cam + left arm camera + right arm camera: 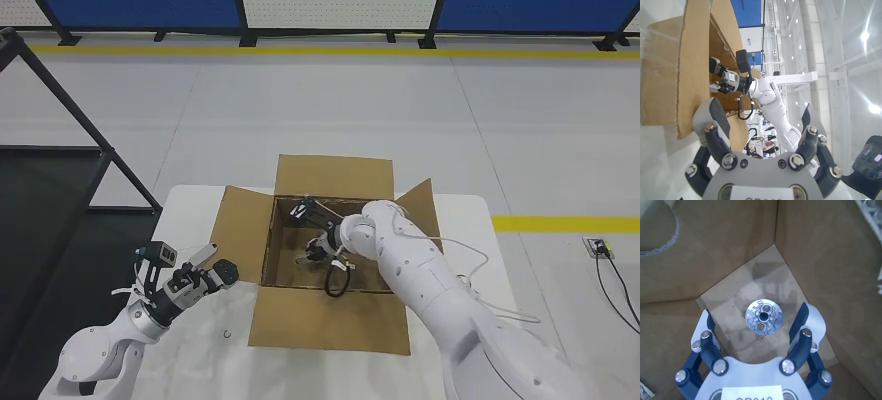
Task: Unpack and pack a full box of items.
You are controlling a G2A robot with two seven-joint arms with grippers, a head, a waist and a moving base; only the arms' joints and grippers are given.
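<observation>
One white worktop (pixel 190 212) carries one open cardboard box (pixel 335 175), and of the two tools the right tool (pixel 756 310) hangs inside it, released and spread wide. Straight beneath that tool, centred in its opening and not touching it, one round metal disc (pixel 763 319) lies flat on the box floor near a corner; being round, it offers no long axis to line up with. The left tool (pixel 760 107), also released and empty, sits outside the box at its left side, well apart from the disc, so the right arm is clearly nearer
</observation>
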